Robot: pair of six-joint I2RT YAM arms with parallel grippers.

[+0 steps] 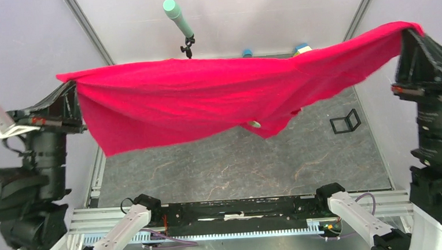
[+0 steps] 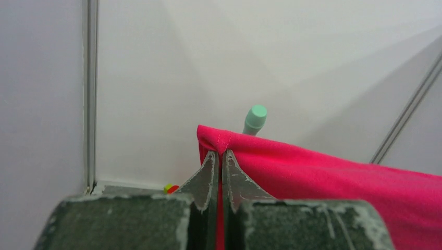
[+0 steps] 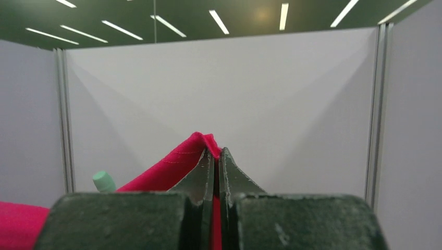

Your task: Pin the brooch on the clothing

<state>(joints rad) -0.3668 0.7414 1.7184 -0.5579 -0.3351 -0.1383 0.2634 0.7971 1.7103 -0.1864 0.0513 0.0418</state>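
The clothing (image 1: 205, 97) is a bright red-pink shirt held up in the air, stretched between my two grippers. My left gripper (image 1: 68, 88) is shut on its left edge; the left wrist view shows the fabric (image 2: 323, 177) pinched between the closed fingers (image 2: 208, 174). My right gripper (image 1: 409, 32) is shut on its right corner; the right wrist view shows the fabric (image 3: 172, 166) between the closed fingers (image 3: 229, 174). The brooch (image 1: 255, 123), a small pale round disc, sits at the lower hanging fold of the shirt, above the table.
A mint-green-tipped pole (image 1: 178, 18) on a stand rises at the back. A small black wire stand (image 1: 346, 122) sits on the dark mat (image 1: 238, 164) at the right. Small blue items (image 1: 301, 48) lie behind the shirt. White walls enclose the cell.
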